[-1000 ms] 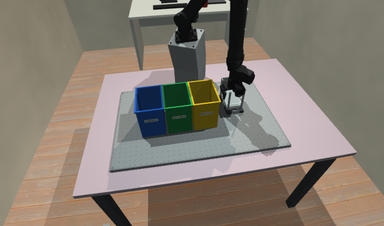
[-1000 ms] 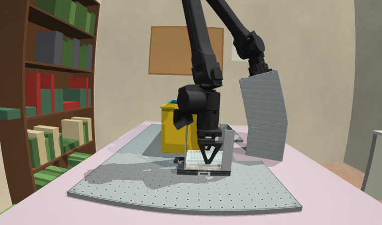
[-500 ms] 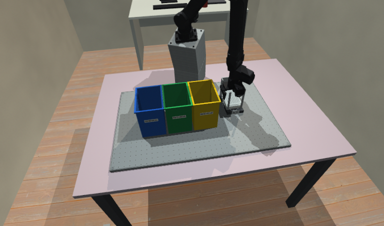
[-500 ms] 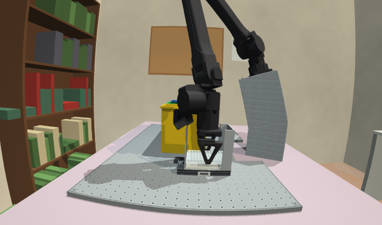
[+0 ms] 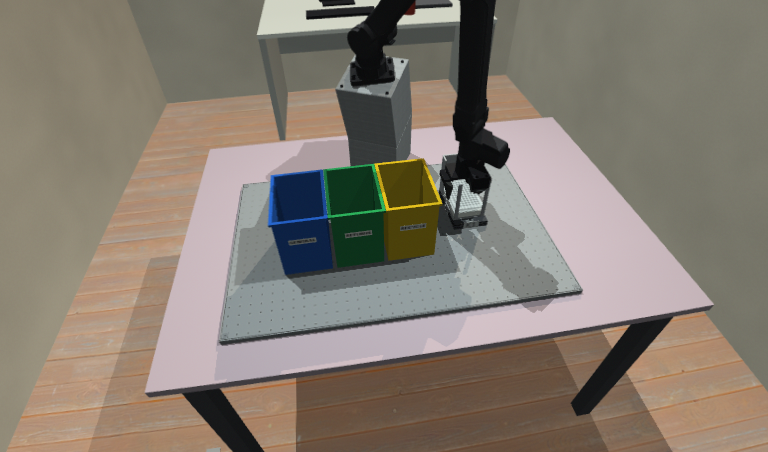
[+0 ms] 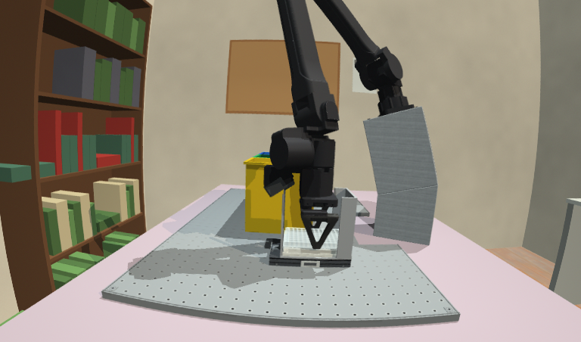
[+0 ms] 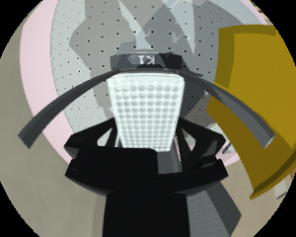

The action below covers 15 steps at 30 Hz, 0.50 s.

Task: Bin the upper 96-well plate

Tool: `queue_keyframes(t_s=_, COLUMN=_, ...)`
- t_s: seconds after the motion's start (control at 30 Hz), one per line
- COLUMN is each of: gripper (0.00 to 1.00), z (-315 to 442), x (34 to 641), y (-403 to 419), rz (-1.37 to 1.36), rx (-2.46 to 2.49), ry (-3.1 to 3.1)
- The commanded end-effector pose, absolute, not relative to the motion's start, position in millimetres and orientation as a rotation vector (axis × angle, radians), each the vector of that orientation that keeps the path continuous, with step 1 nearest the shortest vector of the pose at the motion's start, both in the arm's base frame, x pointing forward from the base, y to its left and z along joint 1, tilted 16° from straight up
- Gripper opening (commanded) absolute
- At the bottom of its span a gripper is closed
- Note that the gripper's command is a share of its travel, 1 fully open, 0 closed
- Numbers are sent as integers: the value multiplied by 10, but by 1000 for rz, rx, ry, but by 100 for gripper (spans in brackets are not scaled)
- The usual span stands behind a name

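The stack rack K1 (image 5: 466, 208) stands on the grey breadboard just right of the yellow bin; it also shows in the exterior view (image 6: 315, 235). Its upper 96-well plate (image 5: 468, 200) is white and lies in the rack, also seen in the exterior view (image 6: 306, 237) and the wrist view (image 7: 147, 111). My gripper (image 6: 318, 243) reaches down into the rack and is shut on the upper plate's sides. The lower plate (image 6: 299, 248) lies under it, mostly hidden. The blue GENERAL bin (image 5: 298, 221) stands upright at the left end of the bin row.
A green bin (image 5: 355, 215) and a yellow bin (image 5: 409, 208) stand upright between the blue bin and the rack. The arm's grey pedestal (image 5: 374, 113) stands behind the bins. The rack's upright posts (image 6: 346, 225) flank the gripper.
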<state>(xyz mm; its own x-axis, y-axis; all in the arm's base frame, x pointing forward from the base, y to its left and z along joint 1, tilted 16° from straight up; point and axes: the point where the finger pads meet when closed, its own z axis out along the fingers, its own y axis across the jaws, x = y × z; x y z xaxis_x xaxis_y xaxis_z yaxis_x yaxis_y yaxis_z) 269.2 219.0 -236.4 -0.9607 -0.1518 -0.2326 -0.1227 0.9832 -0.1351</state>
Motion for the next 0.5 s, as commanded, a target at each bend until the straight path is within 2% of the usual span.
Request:
queue_keyframes(t_s=0.0, gripper=0, z=-2226, x=2647, y=2244, rz=-164, rx=-208, ry=2881)
queue_keyframes(t_s=0.47, gripper=0, z=-2035, x=2611, y=2254, rz=-164, rx=-201, ry=2880)
